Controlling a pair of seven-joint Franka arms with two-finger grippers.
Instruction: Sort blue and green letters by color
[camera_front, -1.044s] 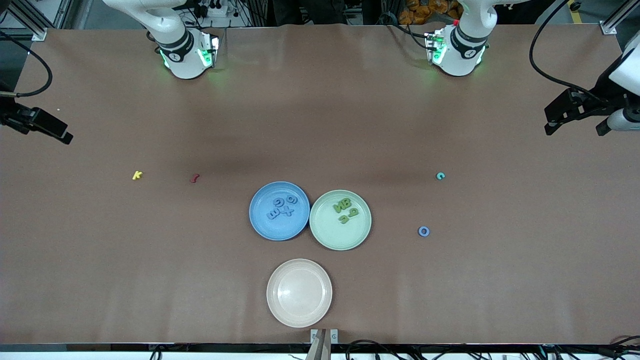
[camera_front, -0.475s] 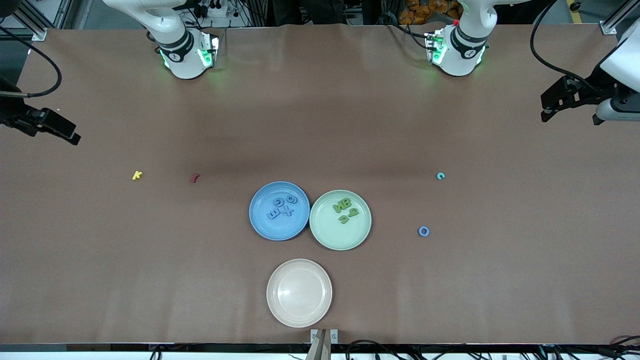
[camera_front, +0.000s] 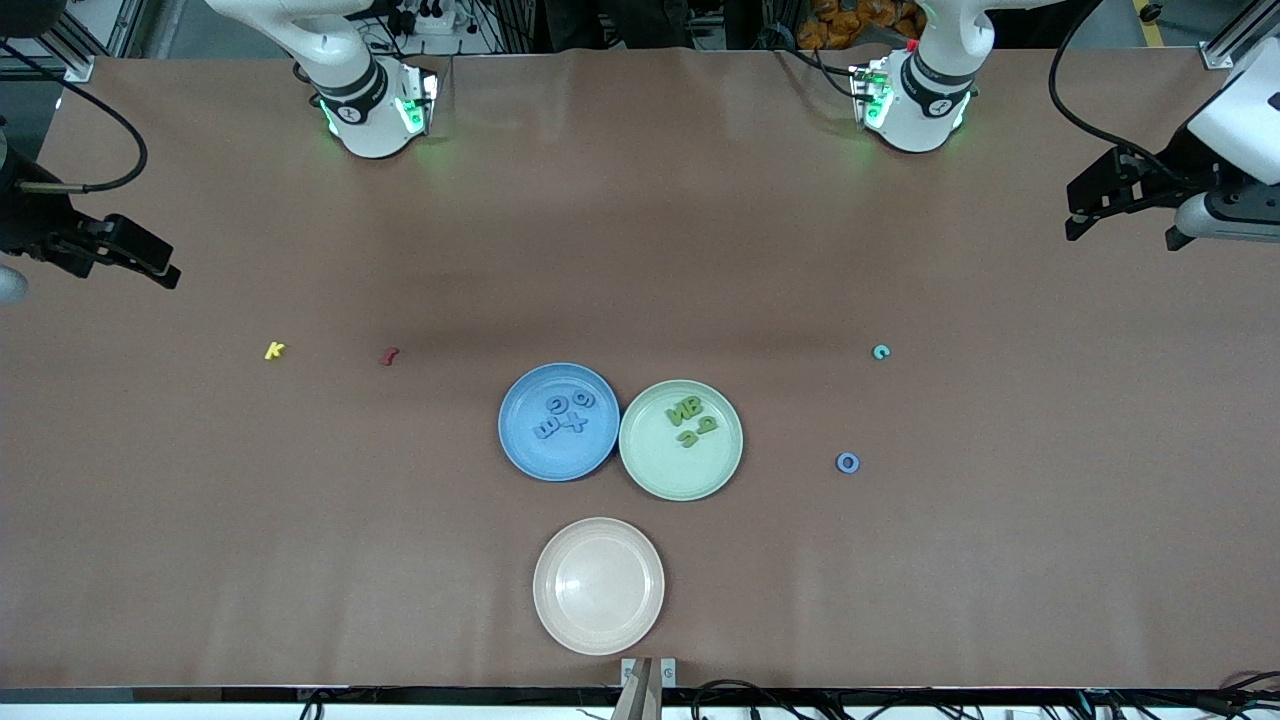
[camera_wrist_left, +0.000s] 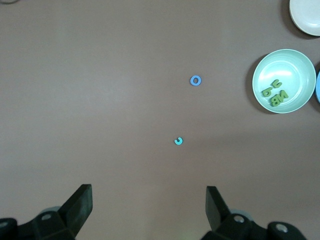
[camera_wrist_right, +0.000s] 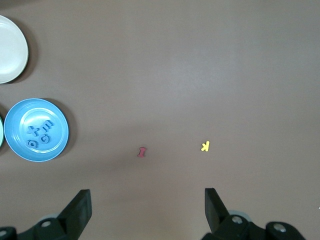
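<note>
Several blue letters (camera_front: 563, 415) lie in the blue plate (camera_front: 520, 450), and several green letters (camera_front: 690, 420) lie in the pale green plate (camera_front: 660, 475) beside it. A loose blue letter O (camera_front: 847, 462) and a teal letter C (camera_front: 880, 351) rest on the table toward the left arm's end. My left gripper (camera_front: 1085, 205) hangs open and holds nothing, high over that end of the table. In the left wrist view it (camera_wrist_left: 148, 195) looks down on the O (camera_wrist_left: 195, 80) and the C (camera_wrist_left: 178, 141). My right gripper (camera_front: 150, 265), open with nothing in it, hangs over the right arm's end.
A yellow K (camera_front: 274, 350) and a dark red letter (camera_front: 389, 356) lie on the table toward the right arm's end. A beige plate (camera_front: 598, 585) sits nearer the front camera than the two coloured plates. Brown table cover spreads all around.
Both grippers have drifted a little inward from the table's ends, still open. Letters and plates have not moved.
</note>
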